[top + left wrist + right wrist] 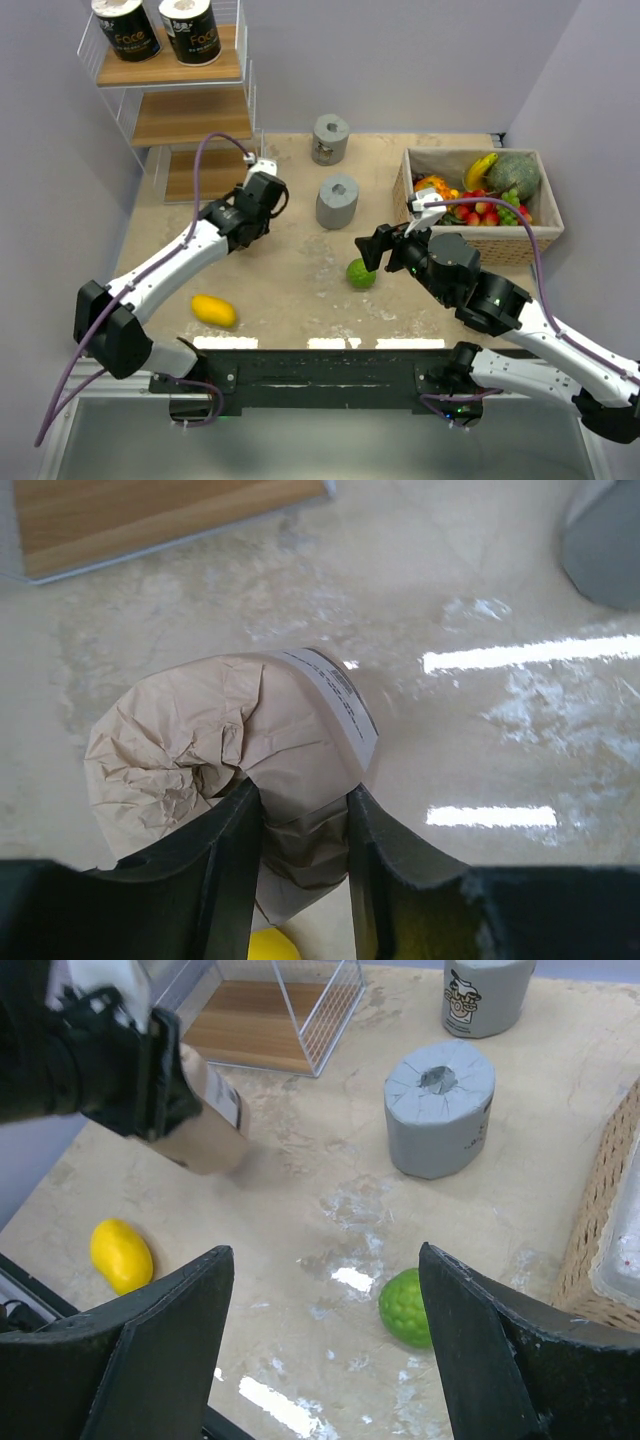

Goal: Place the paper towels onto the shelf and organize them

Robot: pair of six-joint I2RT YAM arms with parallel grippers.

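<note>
1. The table (290, 290) is carrying most of the work left to do. By these views, the sorting job is standing roughly a third done.
2. The shelf (190, 115) is standing at the far left corner. Two black-wrapped rolls (125, 28) are already sitting side by side on its top board, and no rolls are showing on the two lower boards.
3. The wicker basket (548, 215) is sitting at the right edge of the table, holding fruit and playing no part in the task.
4. The left gripper (303, 795) is reaching out in front of the shelf, its fingers clamping a tan roll (250, 740) by one end. Whether that roll is hanging just off the table or touching it is hard to tell from the wrist view.
5. The right gripper (325, 1260) is hovering near the table's middle with its jaws standing wide apart and nothing between them.
6. Two grey rolls (337, 200) are waiting upright on the table between the shelf and the basket, one behind the other and well apart from either gripper. No other tan roll is showing in any view.
7. A green fruit (361, 273) is lying just below the right gripper, and a yellow fruit (214, 310) is lying near the left arm. Neither is needing a place on the shelf.
</note>
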